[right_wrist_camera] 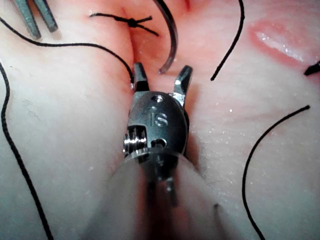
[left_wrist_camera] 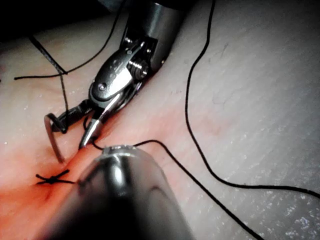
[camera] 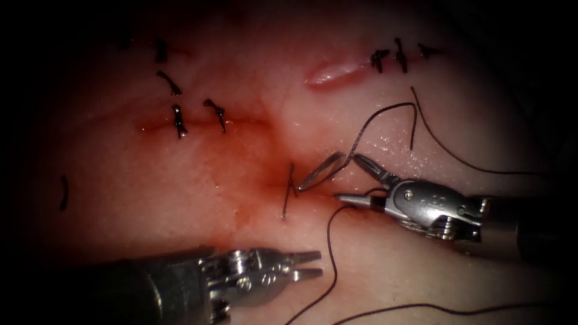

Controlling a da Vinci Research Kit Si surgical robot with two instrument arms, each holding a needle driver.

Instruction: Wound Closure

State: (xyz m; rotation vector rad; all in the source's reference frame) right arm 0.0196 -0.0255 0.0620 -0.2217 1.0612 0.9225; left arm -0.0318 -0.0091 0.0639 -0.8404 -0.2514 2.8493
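Endoscope view — needle (camera: 319, 173) free on tissue (camera: 180, 180), both hands empty

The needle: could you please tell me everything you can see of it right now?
The needle is a thin, curved, shiny piece of metal, lying on the tissue just right of the cut, beside a knotted stitch. Dark thread runs up from one end. The right gripper stands open just beside it, not clamping it. Whether its tip sits in the tissue cannot be told. The left gripper stays clear, holding nothing.
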